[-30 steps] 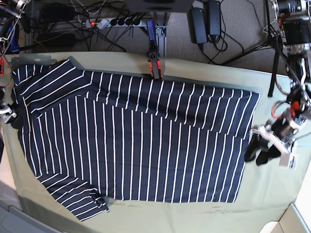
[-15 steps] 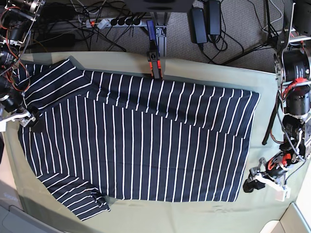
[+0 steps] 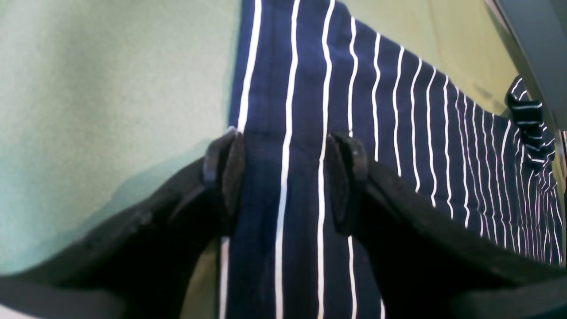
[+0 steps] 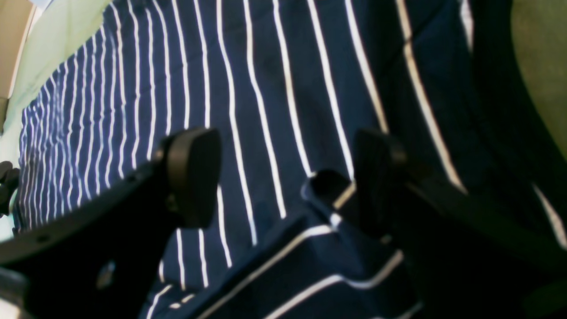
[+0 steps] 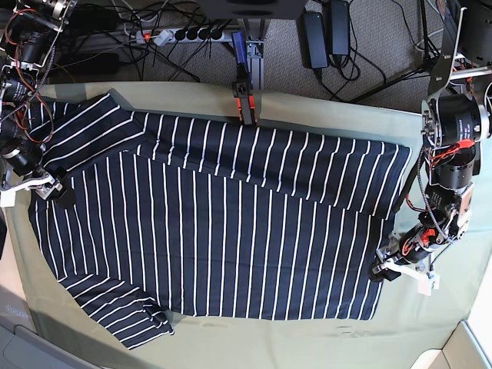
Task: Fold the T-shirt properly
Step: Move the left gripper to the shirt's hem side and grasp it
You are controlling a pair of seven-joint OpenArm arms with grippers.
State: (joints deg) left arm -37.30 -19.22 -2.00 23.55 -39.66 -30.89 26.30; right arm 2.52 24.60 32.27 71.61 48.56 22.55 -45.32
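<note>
The dark navy T-shirt (image 5: 223, 223) with thin white stripes lies spread flat on the pale green cloth (image 5: 323, 338), with one sleeve at the back left and one at the front left. My left gripper (image 5: 382, 273) is low over the shirt's right edge. In the left wrist view the left gripper (image 3: 285, 177) is open, its fingers (image 3: 223, 164) straddling a strip of the T-shirt (image 3: 398, 133) at the hem. My right gripper (image 5: 55, 192) is at the shirt's left edge. In the right wrist view the right gripper (image 4: 285, 177) is open over the T-shirt (image 4: 266, 88), with a small raised fold beside one finger (image 4: 376, 177).
An orange-and-black clamp (image 5: 244, 98) stands at the table's back edge, touching the shirt's far side. A power strip (image 5: 184, 34), adapters and cables lie on the floor behind. The table's front right corner (image 5: 461, 338) is near my left arm.
My left gripper has moved in from the bare cloth on the right onto the shirt's right edge. My right gripper has come in from the left onto the shirt's left edge.
</note>
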